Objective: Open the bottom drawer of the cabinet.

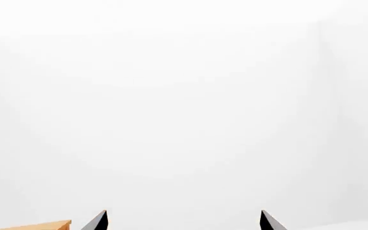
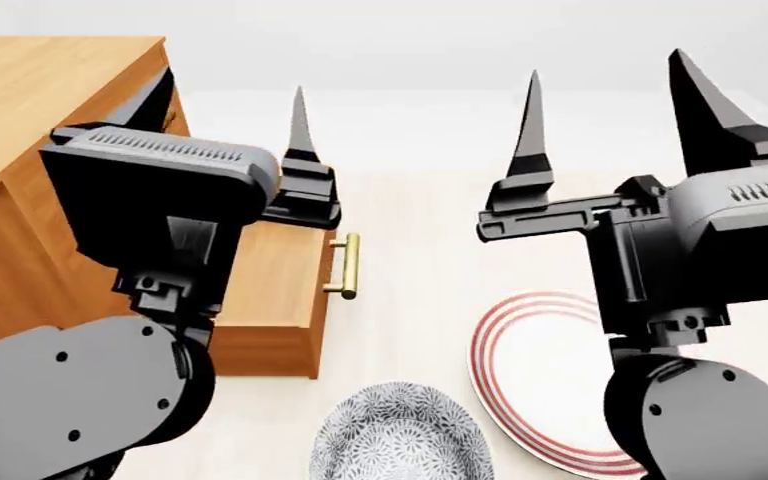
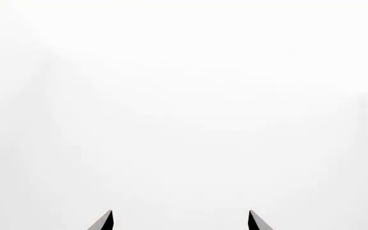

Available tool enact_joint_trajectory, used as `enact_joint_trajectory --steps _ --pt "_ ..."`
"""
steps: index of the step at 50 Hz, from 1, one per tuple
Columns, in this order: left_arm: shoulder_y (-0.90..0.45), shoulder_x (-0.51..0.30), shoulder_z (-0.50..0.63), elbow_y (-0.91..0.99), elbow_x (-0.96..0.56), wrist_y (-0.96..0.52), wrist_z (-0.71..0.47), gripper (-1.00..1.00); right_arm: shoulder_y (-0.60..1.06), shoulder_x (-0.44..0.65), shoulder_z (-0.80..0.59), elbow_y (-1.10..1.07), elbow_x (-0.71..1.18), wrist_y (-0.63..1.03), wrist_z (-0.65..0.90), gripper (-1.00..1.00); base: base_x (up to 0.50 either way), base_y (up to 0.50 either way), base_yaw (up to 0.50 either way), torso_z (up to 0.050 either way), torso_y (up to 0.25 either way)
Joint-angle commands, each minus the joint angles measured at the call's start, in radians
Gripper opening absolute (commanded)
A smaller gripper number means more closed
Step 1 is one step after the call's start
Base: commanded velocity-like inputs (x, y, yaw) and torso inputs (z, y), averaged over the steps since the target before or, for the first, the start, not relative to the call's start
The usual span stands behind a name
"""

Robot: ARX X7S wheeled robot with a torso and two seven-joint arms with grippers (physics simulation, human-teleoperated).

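Note:
The cabinet (image 2: 37, 120) stands at the left in the head view, orange-brown wood. Its bottom drawer (image 2: 277, 290) stands pulled out from the front, with its brass bar handle (image 2: 348, 265) facing right. The two drawers above it are hidden behind my left arm. My left gripper (image 2: 231, 110) is open and empty, raised above the pulled-out drawer, clear of the handle. My right gripper (image 2: 608, 75) is open and empty, raised at the right. The left wrist view shows the open left gripper (image 1: 184, 221) against white and a corner of the cabinet (image 1: 43, 225). The right wrist view shows only the open right gripper (image 3: 180, 221).
A white plate (image 2: 544, 385) with red rings lies on the pale surface to the right of the drawer, partly under my right arm. A grey patterned bowl (image 2: 398, 440) sits in front of the drawer at the near edge.

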Motion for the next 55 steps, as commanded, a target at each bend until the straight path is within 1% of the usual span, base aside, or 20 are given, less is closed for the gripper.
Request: enact_joint_trajectory --steps 1,16,27,55 --pt "-0.098 0.009 -0.034 0.024 0.011 -0.067 -0.022 1.0 0.139 0.003 -0.002 -0.077 0.006 0.049 -0.009 1.0 0.0 0.0 0.0 0.0 0.0" --pt "-0.128 0.008 -0.045 0.061 0.024 -0.093 -0.037 1.0 0.195 0.004 -0.003 -0.125 0.019 0.083 -0.005 1.0 0.0 0.0 0.0 0.0 0.0" --pt "-0.169 0.003 -0.066 0.087 0.01 -0.117 -0.04 1.0 0.284 -0.003 0.008 -0.149 0.053 0.153 -0.004 1.0 0.0 0.0 0.0 0.0 0.0" --pt "-0.188 -0.004 -0.083 0.124 0.008 -0.138 -0.05 1.0 0.329 -0.002 0.018 -0.164 0.085 0.184 0.004 1.0 0.0 0.0 0.0 0.0 0.0"
